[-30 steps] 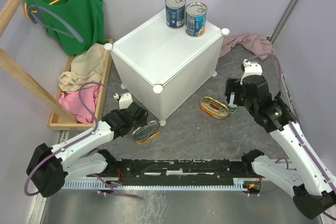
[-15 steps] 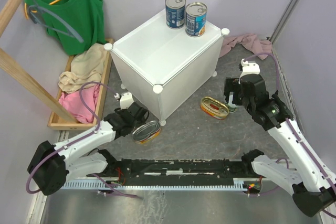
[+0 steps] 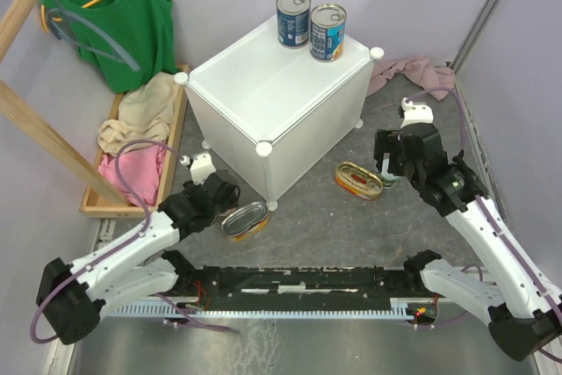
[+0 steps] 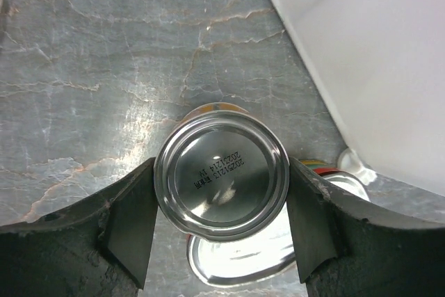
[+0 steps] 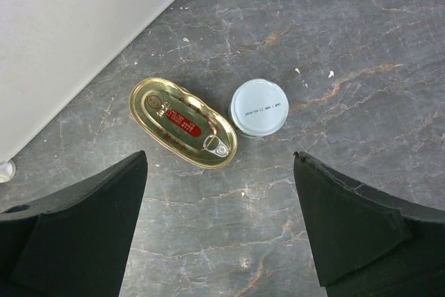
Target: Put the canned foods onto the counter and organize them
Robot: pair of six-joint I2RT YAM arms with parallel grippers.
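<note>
Two blue cans (image 3: pixel 293 19) crowd counter's (image 3: pixel 263 85) far edge.

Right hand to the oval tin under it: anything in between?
Nothing. Right wrist view: bare stretch from right hand to oval tin; small round can stands beside it.

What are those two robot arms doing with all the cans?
They're putting cans up on the white counter. Two blue cans already stand on top. The left gripper is shut on a small round can, with an oval tin right beside it. The right gripper is open, hanging above a second oval tin and a pale-topped can.
</note>
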